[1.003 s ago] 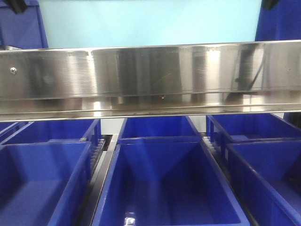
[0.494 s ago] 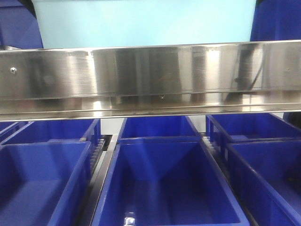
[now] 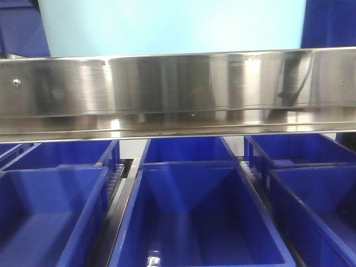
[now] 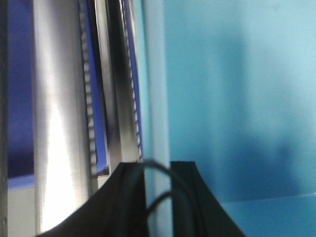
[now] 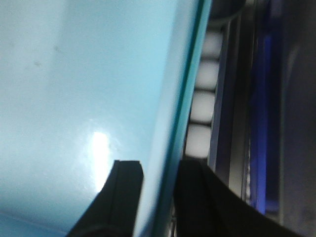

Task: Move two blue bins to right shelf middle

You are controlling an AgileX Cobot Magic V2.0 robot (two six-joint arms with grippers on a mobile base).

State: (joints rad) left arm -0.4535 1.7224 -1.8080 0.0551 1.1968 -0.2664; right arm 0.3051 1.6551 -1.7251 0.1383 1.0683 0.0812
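Front view: the pale blue bin (image 3: 172, 25) fills the top, above the steel shelf rail (image 3: 178, 83). A bit of the left gripper shows at the top left. Under the rail, the dark blue bins (image 3: 194, 217) are empty.

Left wrist view: the left gripper (image 4: 157, 168) has one finger on each side of the bin's wall and pinches it. The bin's inside, beyond the inner finger, holds nothing.

Right wrist view: the right gripper (image 5: 158, 170) clamps the opposite wall the same way. White rollers (image 5: 202, 98) lie just outside its outer finger.

I judge this as the carrying step. Next, both arms must travel together and level to the right shelf's middle.
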